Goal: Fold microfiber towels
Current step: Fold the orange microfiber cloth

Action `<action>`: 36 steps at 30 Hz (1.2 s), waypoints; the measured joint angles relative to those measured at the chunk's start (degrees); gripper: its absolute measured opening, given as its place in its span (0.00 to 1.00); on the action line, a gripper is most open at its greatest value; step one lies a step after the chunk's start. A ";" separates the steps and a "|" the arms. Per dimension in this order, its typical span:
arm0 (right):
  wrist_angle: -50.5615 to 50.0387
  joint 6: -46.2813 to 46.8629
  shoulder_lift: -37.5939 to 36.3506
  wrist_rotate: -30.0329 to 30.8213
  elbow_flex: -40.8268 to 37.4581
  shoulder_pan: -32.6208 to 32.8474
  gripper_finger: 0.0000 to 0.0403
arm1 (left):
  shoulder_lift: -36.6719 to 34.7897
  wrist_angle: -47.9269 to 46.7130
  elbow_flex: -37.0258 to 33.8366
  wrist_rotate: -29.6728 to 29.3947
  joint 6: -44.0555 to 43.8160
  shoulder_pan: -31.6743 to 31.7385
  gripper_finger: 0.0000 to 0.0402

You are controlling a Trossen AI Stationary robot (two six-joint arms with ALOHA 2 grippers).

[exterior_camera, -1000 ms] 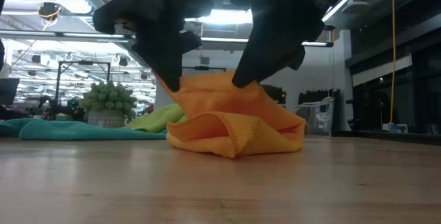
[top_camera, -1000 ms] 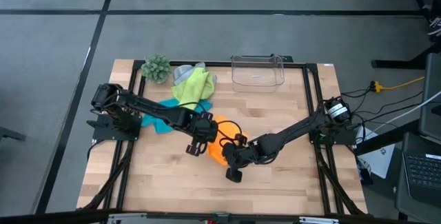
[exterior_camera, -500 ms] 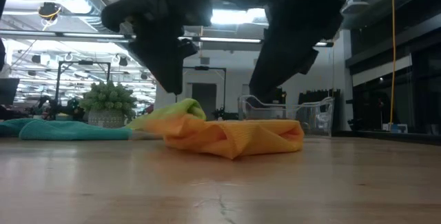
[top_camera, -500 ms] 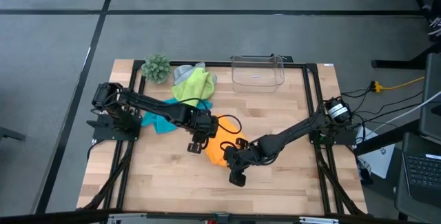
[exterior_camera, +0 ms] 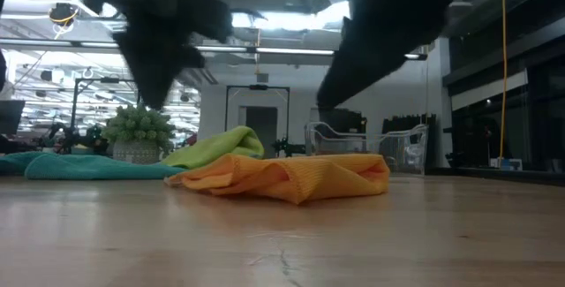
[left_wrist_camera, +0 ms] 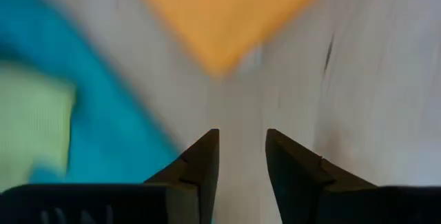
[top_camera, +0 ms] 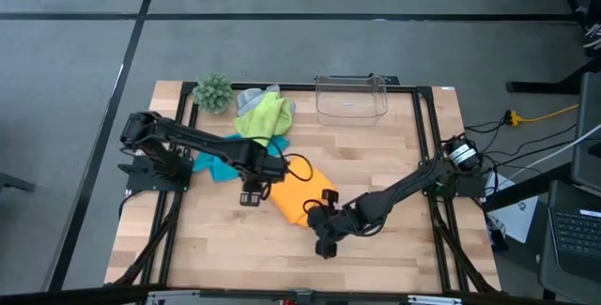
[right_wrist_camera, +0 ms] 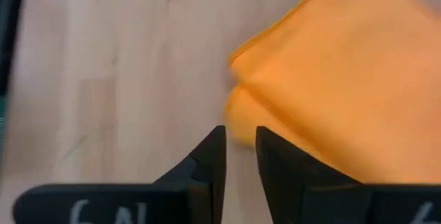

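The orange towel [top_camera: 299,198] lies loosely folded on the middle of the table, low and rumpled in the low view [exterior_camera: 291,177]. My left gripper [top_camera: 251,196] hangs open, pointing down over bare wood just left of the towel's corner [left_wrist_camera: 219,24]. My right gripper [top_camera: 324,241] stands slightly open at the towel's near edge [right_wrist_camera: 238,79], with nothing between its fingers. The turquoise towel [top_camera: 218,166], the lime green towel [top_camera: 264,117] and the grey towel [top_camera: 250,99] lie in a heap at the far left.
A small green plant [top_camera: 213,91] stands at the far left corner, and a clear plastic box [top_camera: 350,99] at the far middle. Bare wood [top_camera: 394,155] lies on the right and along the near edge. Black rails [top_camera: 424,136] frame the table.
Both grippers have let go of the orange towel. Its raised middle has dropped and it now lies low and spread on the table. My left gripper has opened, risen a little and gone toward the table's left edge. My right gripper has barely moved.
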 joint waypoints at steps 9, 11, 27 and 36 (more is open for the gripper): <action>1.31 -4.56 0.00 1.09 0.02 -0.15 0.21 | -10.96 -11.94 0.66 -1.17 -12.32 -4.98 0.28; 2.10 -4.54 0.00 1.07 0.02 -0.36 0.21 | -14.37 -11.76 0.64 -2.85 -14.57 -6.96 0.28; 7.25 -10.91 0.46 1.62 0.04 -3.73 0.36 | -32.92 1.07 0.09 -29.96 -22.11 -24.63 0.28; 7.58 -10.47 0.46 1.51 0.04 -4.06 0.49 | -31.56 9.61 0.03 -33.10 -6.81 -24.99 0.27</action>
